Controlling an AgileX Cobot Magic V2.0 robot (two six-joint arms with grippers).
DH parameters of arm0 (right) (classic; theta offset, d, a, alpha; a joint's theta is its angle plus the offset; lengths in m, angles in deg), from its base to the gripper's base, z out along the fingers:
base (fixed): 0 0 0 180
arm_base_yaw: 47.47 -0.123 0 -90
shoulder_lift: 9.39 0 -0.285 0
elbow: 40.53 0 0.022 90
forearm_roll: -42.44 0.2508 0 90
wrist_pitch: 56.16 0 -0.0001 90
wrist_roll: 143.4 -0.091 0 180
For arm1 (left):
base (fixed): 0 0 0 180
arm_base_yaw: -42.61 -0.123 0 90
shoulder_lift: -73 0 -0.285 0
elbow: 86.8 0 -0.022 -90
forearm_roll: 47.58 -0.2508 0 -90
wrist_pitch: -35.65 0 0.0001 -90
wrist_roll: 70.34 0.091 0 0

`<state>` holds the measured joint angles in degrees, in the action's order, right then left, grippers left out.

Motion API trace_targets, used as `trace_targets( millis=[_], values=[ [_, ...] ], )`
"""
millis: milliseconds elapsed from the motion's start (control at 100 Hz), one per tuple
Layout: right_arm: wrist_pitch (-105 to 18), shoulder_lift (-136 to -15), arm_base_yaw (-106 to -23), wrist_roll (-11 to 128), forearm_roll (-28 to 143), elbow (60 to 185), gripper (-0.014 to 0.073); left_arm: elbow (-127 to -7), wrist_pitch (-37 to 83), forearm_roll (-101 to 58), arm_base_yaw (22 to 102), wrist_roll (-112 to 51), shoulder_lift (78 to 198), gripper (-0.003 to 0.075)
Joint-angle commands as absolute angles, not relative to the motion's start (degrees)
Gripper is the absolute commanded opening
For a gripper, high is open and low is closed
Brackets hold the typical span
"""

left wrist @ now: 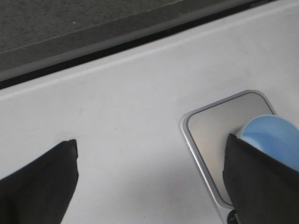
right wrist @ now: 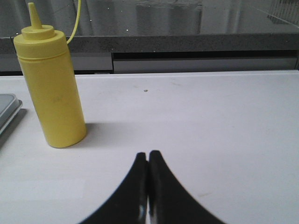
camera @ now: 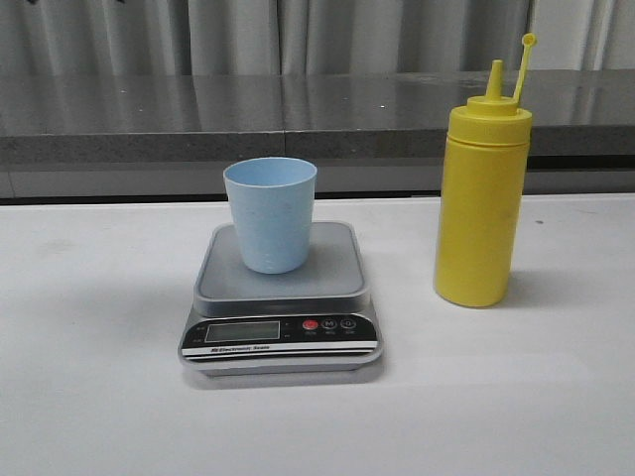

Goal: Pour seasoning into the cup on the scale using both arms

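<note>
A plain test bench in a lab-like room is showing here — a bare white tabletop (camera: 89,397) is running back to its far edge, a grey speckled ledge (camera: 139,119) is sitting behind it, with pale corrugated panelling (camera: 99,35) rising above.

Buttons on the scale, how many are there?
3, all in a row on the scale's black front panel, right of the display: a red button first, then two grey buttons. None seems hidden.
</note>
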<state>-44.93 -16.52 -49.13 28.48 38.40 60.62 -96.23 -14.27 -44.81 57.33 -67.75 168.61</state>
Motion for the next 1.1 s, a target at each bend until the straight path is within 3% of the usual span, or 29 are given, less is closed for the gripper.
trace_targets(
  millis=[0, 420, 830, 1090],
  values=[
    [-49.7, -15.4, -48.8, 28.8, 37.6, 61.9, -0.0067, -91.7, -7.1, -44.5, 55.0, -68.9, 162.1, 0.0603],
    [-49.7, -15.4, -48.8, 28.8, 37.6, 61.9, -0.0067, -54.4, 18.6, -43.4, 45.4, -69.8, 131.6, 0.0603],
    [-49.7, -15.4, -48.8, 28.8, 37.6, 61.9, -0.0067, -34.8, 19.6, -44.1, 45.4, -69.8, 101.2, 0.0603],
    [-49.7, -15.4, -48.8, 28.8, 37.6, 61.9, -0.0067, -30.0, 19.7, -44.1, 45.4, -69.8, 92.3, 0.0598]
  ],
)
